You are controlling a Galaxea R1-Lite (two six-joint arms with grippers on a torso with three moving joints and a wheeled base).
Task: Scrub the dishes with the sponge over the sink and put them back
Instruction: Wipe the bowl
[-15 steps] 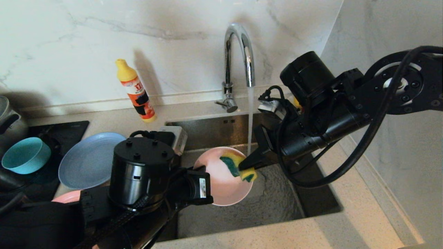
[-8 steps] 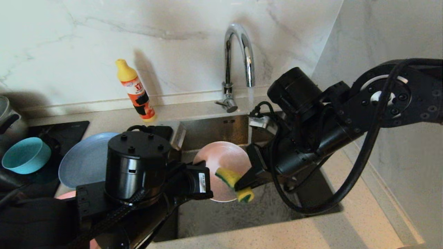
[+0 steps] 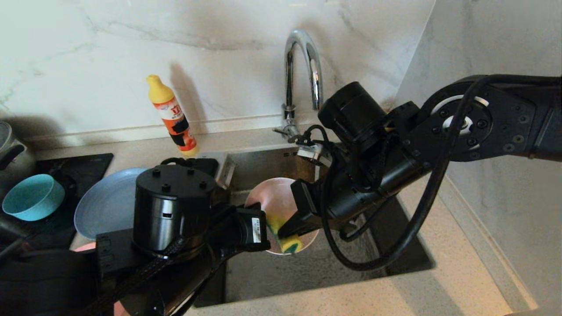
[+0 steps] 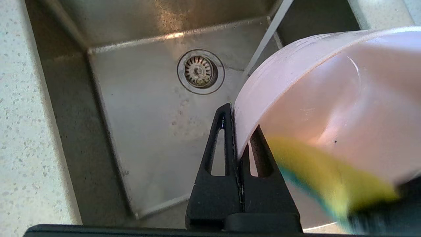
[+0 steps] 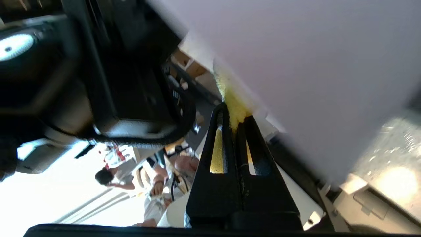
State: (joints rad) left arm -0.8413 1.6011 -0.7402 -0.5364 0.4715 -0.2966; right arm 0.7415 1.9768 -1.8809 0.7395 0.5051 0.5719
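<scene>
Left gripper (image 4: 237, 131) clamped on pink bowl (image 3: 274, 199) rim, held tilted over sink (image 4: 141, 131), right gripper (image 3: 281, 232) pinching sponge (image 3: 287, 240) at fingertips, sponge pressed inside bowl's lower wall.

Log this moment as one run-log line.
phase: scrubbing | left claw: shut on pink bowl rim, over sink | right claw: shut on sponge, pressed against bowl | faucet: running

The orange detergent bottle (image 3: 172, 116) on the counter (image 3: 131, 145) bore a label with large white characters too indistinct to read; no other text was legible.
</scene>
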